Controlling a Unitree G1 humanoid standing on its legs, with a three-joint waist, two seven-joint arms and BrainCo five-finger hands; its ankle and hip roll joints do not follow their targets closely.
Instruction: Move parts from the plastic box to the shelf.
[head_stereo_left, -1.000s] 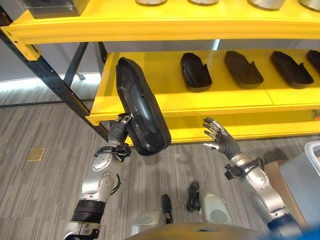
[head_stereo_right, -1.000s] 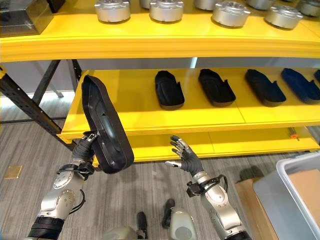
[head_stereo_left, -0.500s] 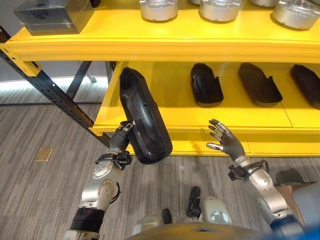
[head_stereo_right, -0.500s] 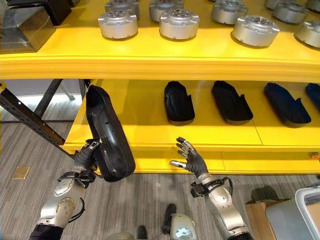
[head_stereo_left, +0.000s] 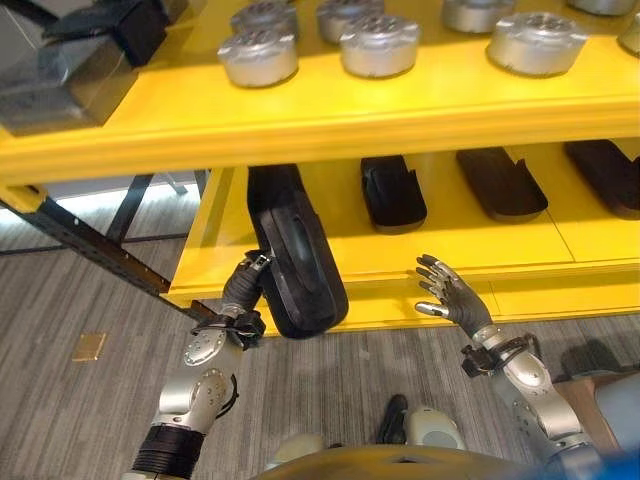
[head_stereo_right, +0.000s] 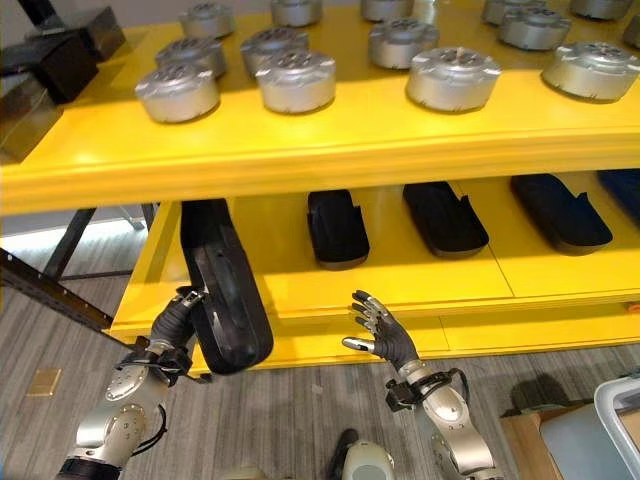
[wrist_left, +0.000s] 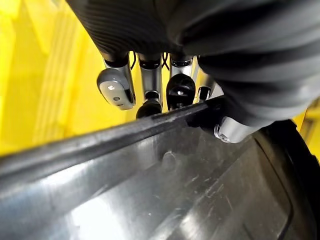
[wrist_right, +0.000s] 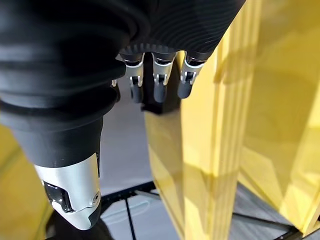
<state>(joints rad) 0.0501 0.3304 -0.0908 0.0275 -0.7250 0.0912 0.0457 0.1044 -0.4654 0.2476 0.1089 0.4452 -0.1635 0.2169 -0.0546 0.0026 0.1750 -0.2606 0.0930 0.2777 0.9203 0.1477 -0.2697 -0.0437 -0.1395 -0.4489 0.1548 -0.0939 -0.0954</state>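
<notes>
Long black moulded part (head_stereo_left: 295, 265), held upright with its upper end reaching onto the yellow shelf (head_stereo_left: 450, 245), at that shelf's left end beside a row of similar black parts (head_stereo_left: 392, 193). Left hand (head_stereo_left: 243, 290) curled around the part's left edge; right hand (head_stereo_left: 447, 298) free before the shelf's front edge, fingers spread and holding nothing. Upper shelf level bears round silver metal parts (head_stereo_left: 379, 43).

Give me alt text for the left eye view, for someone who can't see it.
The left robot hand grips a long black molded part by its left side, its top reaching into the yellow shelf's lower level. More black parts lie there, round metal parts sit above, and the right robot hand hangs open nearby.
</notes>
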